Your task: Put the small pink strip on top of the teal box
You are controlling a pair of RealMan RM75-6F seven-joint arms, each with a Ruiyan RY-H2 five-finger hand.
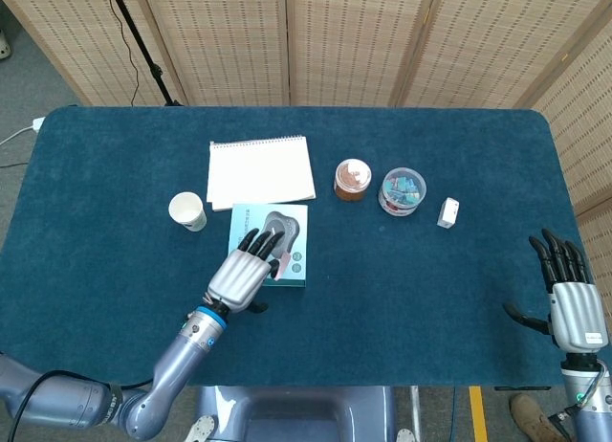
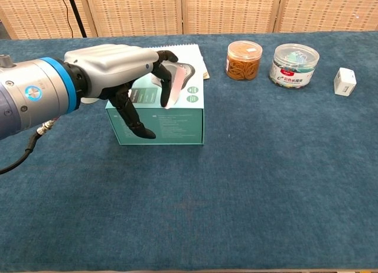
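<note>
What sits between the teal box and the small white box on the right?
The rubber-band jar and the clip jar sit between the teal box and white box, seen in head view.

The small pink strip (image 2: 173, 87) is a thin, pale pink piece, lying lengthwise just under the left hand's (image 2: 121, 69) fingertips (image 2: 167, 55) on the teal box (image 2: 177, 124). The box is a flat rectangular carton with a printed lid, resting directly beneath and ahead of that hand.

Left robot hand (image 2: 127, 72): over the teal cardboard box (image 2: 171, 124), pinching the small pink strip (image 2: 169, 90).
Table (image 2: 248, 190): blue cloth; amber-filled clear jar (image 2: 243, 59) behind.
</note>
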